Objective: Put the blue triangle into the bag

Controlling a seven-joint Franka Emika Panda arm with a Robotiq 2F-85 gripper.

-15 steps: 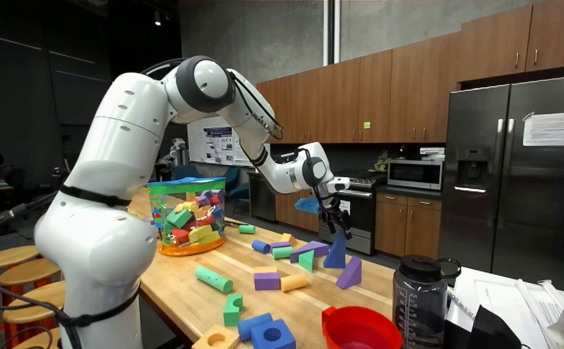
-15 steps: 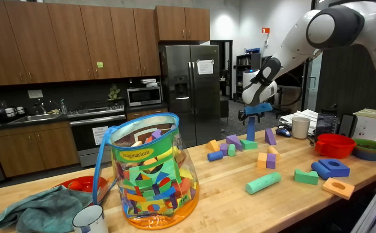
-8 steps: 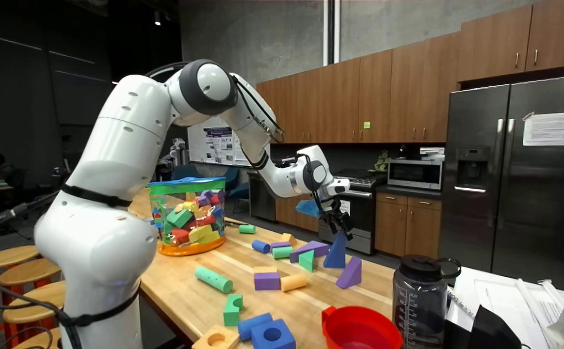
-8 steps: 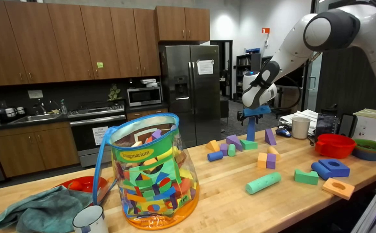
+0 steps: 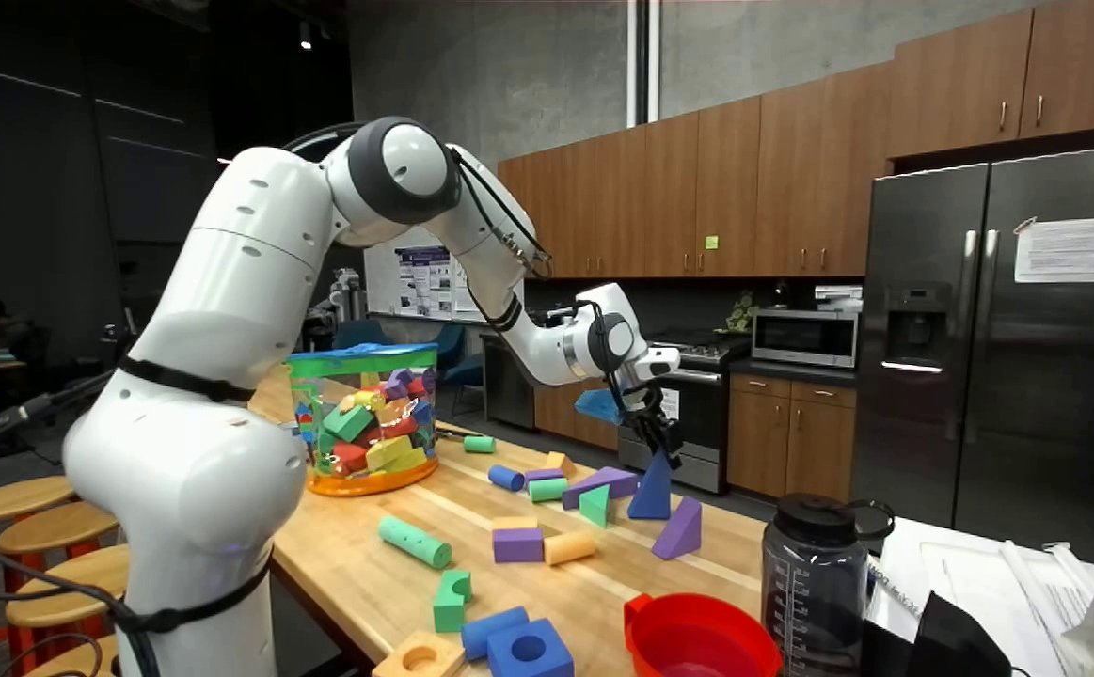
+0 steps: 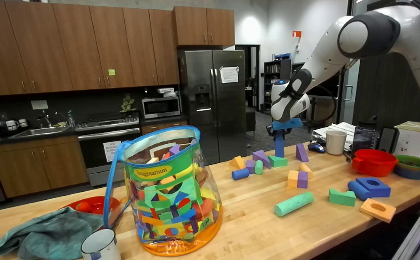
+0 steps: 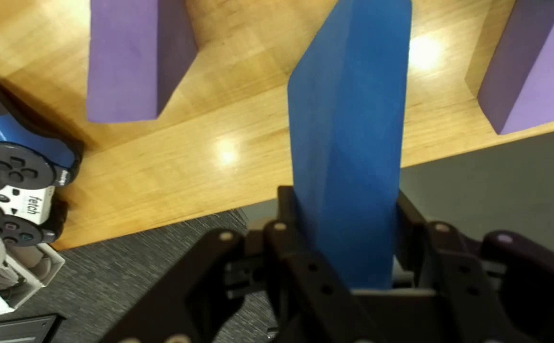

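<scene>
The gripper (image 7: 346, 205) is clamped on the blue triangle (image 7: 350, 119), its jaws set against the two flat side faces near the narrow top. From its look the block is judged to be foam: light, firm yet slightly yielding, hardly breakable, and likely to slip only if pinched too lightly. The parallel sides are well suited to holding; the sloping face is best avoided, since a grip could be squeezed off it. Because hold is taken so high, some swing of the wider foot is to be expected on lifting. In both exterior views the block is seen upright on the bench (image 6: 246, 220), between a purple wedge (image 5: 680, 531) and a purple ramp (image 5: 608, 485). The bag (image 6: 182, 164) is placed well apart, its mouth uncovered.
</scene>
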